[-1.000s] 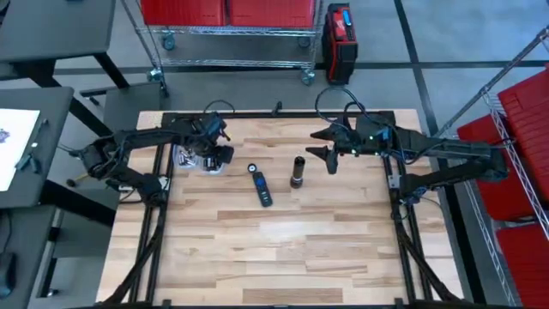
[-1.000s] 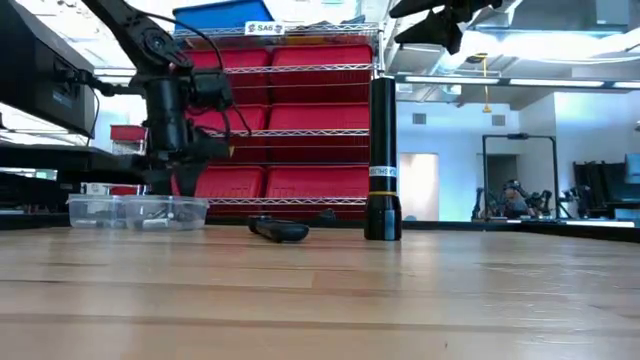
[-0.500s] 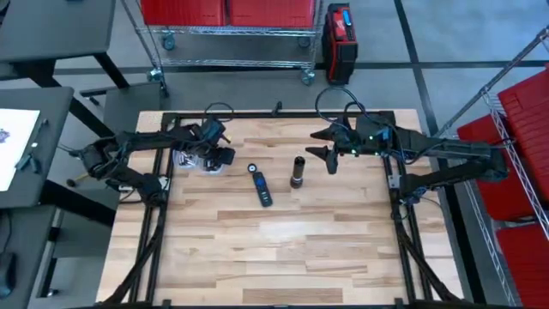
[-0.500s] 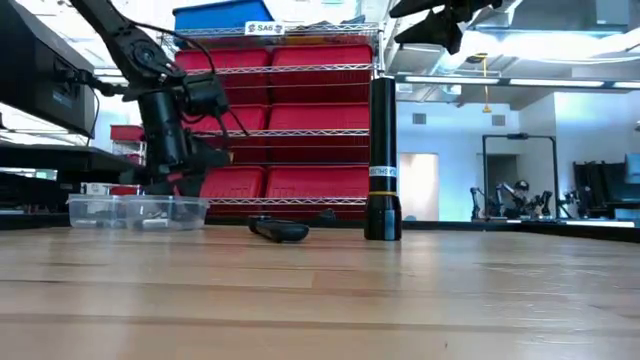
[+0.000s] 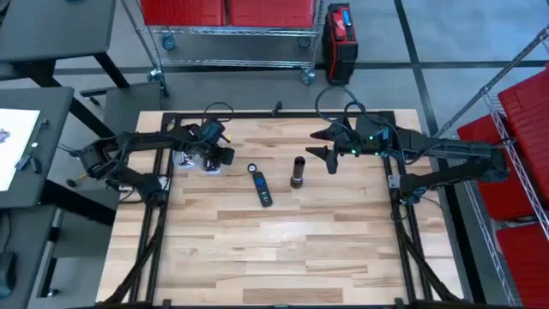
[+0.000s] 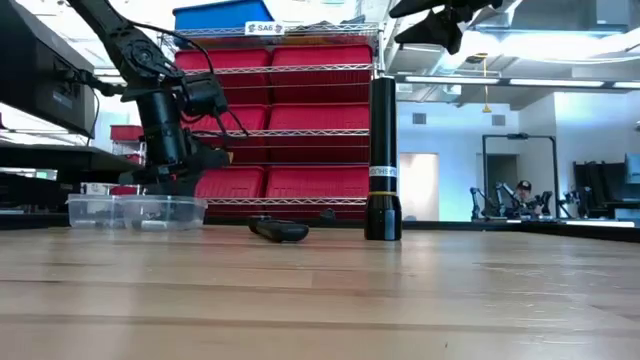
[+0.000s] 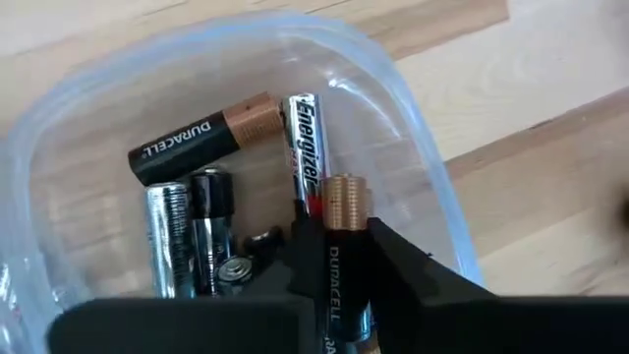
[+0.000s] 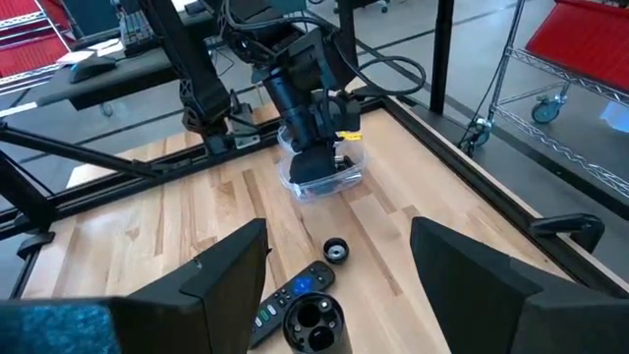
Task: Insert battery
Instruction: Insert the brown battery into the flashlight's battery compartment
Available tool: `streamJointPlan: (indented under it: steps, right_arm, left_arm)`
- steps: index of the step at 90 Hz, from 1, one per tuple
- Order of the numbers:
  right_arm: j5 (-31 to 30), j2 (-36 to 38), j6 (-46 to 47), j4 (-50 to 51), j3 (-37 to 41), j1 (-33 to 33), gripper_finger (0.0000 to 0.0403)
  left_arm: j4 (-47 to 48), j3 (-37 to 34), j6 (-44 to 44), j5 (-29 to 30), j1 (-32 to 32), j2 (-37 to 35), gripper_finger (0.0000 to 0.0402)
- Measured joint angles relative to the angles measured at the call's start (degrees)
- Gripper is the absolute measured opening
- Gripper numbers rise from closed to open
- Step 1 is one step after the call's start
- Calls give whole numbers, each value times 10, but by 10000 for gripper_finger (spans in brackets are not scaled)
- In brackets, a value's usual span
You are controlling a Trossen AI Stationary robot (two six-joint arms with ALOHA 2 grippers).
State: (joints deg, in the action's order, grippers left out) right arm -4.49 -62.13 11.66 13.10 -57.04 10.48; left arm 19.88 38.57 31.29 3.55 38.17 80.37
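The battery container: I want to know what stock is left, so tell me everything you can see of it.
The battery container is a clear plastic tub with rounded corners, lidless, standing on the wooden table near its far left corner. Several cylindrical batteries lie loose inside, Duracell and Energizer labels among them. The left gripper reaches in, shut on a copper-topped Duracell battery.

Right wrist view. The right gripper (image 8: pixel 339 258), fingers spread wide, frames a remote control (image 8: pixel 291 293), a round cap (image 8: pixel 336 250) and the flashlight's open top (image 8: pixel 314 324); beyond, the left gripper (image 8: pixel 319 157) reaches into a clear container (image 8: pixel 323 181) on the wooden table (image 8: pixel 147 246).
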Motion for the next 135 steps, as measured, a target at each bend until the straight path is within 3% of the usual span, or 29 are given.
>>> streamJointPlan:
  steps: [17, 48, 67, 78, 94, 111, 124, 135]
  right_arm:
    - [0, 0, 0, 2, 0, 0, 238]
    - [0, 0, -1, 2, 0, 2, 238]
    - [0, 0, -1, 1, 0, 1, 238]
    - [0, 0, -1, -9, 0, 2, 238]
    - [0, 0, 0, -80, 0, 9, 238]
    - [39, -29, 22, -194, 1, 7, 222]
    - [91, -60, 40, -315, -2, 7, 204]
    - [104, -85, 40, -330, -26, 1, 194]
  left_arm:
    - [34, 16, -3, 0, 0, -11, 38]
    - [168, 140, -61, -7, -3, -20, 37]
    - [193, 270, -103, -79, -27, -20, 32]
    - [145, 358, -140, -100, -53, -20, 33]
    - [30, 447, -172, -178, -97, -21, 32]
    - [-128, 455, -132, -276, -143, -16, 32]
    - [-183, 455, -130, -282, -179, 2, 31]
    - [-208, 455, -124, -284, -200, 21, 32]
